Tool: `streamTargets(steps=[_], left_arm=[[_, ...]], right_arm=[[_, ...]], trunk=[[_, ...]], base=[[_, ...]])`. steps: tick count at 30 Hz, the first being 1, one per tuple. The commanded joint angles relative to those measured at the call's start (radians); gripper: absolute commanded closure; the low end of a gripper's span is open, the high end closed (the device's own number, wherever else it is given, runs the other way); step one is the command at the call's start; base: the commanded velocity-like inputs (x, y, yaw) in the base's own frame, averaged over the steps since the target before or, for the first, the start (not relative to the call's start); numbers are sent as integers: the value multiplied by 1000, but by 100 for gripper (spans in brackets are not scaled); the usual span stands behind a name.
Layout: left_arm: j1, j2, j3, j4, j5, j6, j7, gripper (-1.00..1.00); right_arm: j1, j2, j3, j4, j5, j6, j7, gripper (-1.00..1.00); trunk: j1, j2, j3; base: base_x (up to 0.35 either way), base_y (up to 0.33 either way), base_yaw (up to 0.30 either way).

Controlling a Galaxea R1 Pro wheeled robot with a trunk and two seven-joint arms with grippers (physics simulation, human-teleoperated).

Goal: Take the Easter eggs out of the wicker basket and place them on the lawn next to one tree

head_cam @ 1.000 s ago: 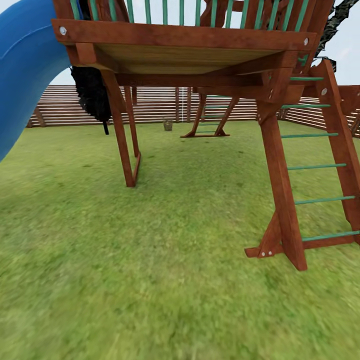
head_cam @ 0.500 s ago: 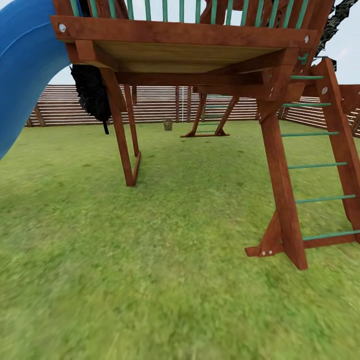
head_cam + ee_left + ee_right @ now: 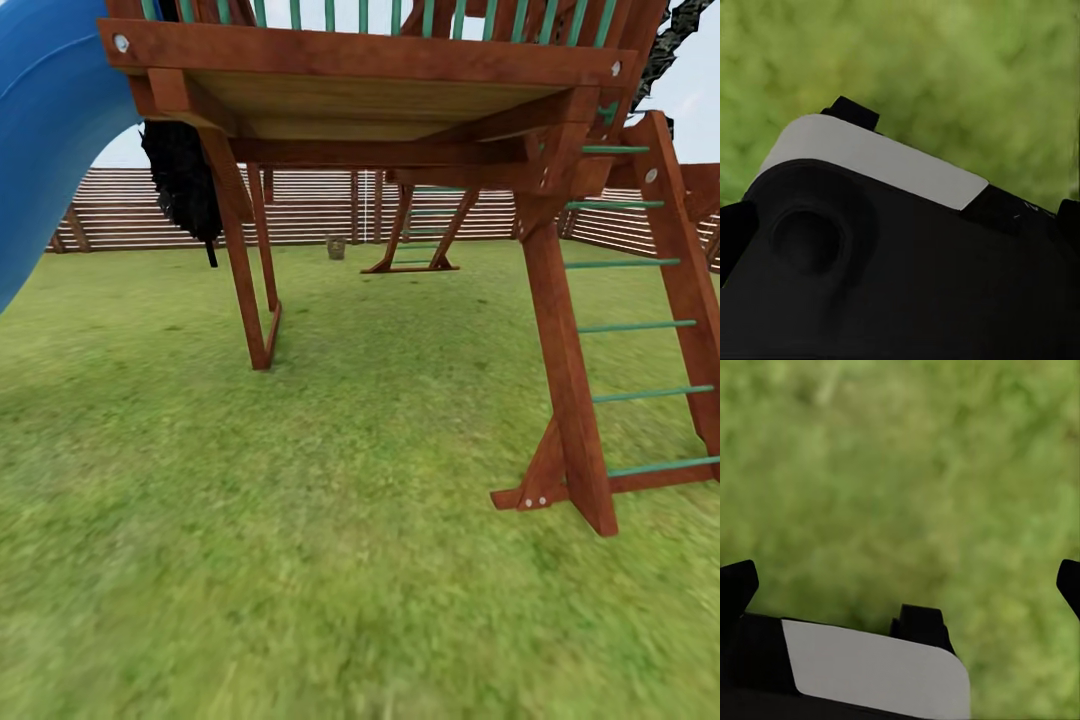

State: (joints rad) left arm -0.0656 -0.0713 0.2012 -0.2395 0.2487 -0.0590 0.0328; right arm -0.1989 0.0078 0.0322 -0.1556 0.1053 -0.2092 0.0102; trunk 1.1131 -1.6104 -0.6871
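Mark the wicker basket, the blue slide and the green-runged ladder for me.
wicker basket (image 3: 336,247), head view, its woven side, far off by the fence.
blue slide (image 3: 45,130), head view, its curved outer wall.
ladder (image 3: 636,326), head view, a middle green rung.

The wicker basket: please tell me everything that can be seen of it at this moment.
The wicker basket shows in the head view as a very small brown-tan, bucket-shaped thing standing upright on the lawn, far off beyond the wooden play tower and just in front of the slatted fence. Nothing touches it but grass. Its weave, handles and contents are too small to tell.
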Motion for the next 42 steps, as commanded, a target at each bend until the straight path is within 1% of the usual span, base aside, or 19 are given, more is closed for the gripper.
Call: streamTargets(steps=[1, 19, 21, 26, 30, 31, 32, 33, 34, 35, 36, 37, 39, 42], left_arm=[[0, 0, -2, 0, 12, -3, 3, -100], [-1, -2, -2, 1, 10, -13, 4, -100], [-1, -2, -2, 0, 9, -15, 4, -100], [-3, -5, -4, -12, 7, -24, 5, -100], [-24, -5, -7, -26, 3, -40, 4, -100], [-29, -3, -8, -28, 2, -53, 4, -100], [-40, 1, -9, -29, 2, -72, 4, -100], [-56, 10, -8, -29, 1, -83, 4, -100], [-72, 25, -8, -29, 0, -89, 4, -100], [-82, 35, -8, -30, 1, -91, 4, -100], [-88, 39, -8, -30, 1, -91, 4, -100], [-109, 48, -8, -30, 1, -93, 4, -100], [-135, 55, -8, -30, 0, -94, 4, -100], [-143, 51, -10, -24, -1, -95, 4, -100]], right_arm=[[-1, 0, 2, 1, 7, -3, -1, -100], [-1, -4, 0, -1, 7, -7, 4, -100], [-1, -7, 0, -5, 6, -15, 4, -100], [-1, -11, 1, -10, 4, -69, 6, -100], [-1, -7, -5, -40, -2, -81, 5, -100], [-1, -5, -6, -51, -3, -90, 5, -100], [-1, -3, -7, -61, -4, -118, 5, -100], [-1, -2, -7, -67, -5, -154, 4, -100], [-3, -1, -7, -69, -5, -183, 4, -100], [-6, -1, -8, -70, -6, -194, 3, -100], [-7, 0, -8, -70, -7, -199, 3, -100], [-10, 1, -8, -68, -8, -208, 2, -100], [-14, 3, -8, -67, -8, -215, 3, -100], [-20, 1, -8, -65, -7, -217, 3, -100]], trunk=[[4, -8, -4], [73, -134, -60], [81, -148, -67], [100, -183, -82], [115, -211, -95], [119, -218, -98], [123, -225, -101], [127, -232, -104], [130, -239, -107], [134, -246, -111], [138, -253, -114], [142, -260, -117], [150, -274, -123], [161, -295, -133]], base=[[0, 0, 0], [0, 0, 0], [0, 0, 0], [0, 0, 0], [0, 0, 0], [0, 0, 0], [0, 0, 0], [0, 0, 0], [0, 0, 0], [0, 0, 0], [0, 0, 0], [0, 0, 0], [0, 0, 0], [0, 0, 0]])
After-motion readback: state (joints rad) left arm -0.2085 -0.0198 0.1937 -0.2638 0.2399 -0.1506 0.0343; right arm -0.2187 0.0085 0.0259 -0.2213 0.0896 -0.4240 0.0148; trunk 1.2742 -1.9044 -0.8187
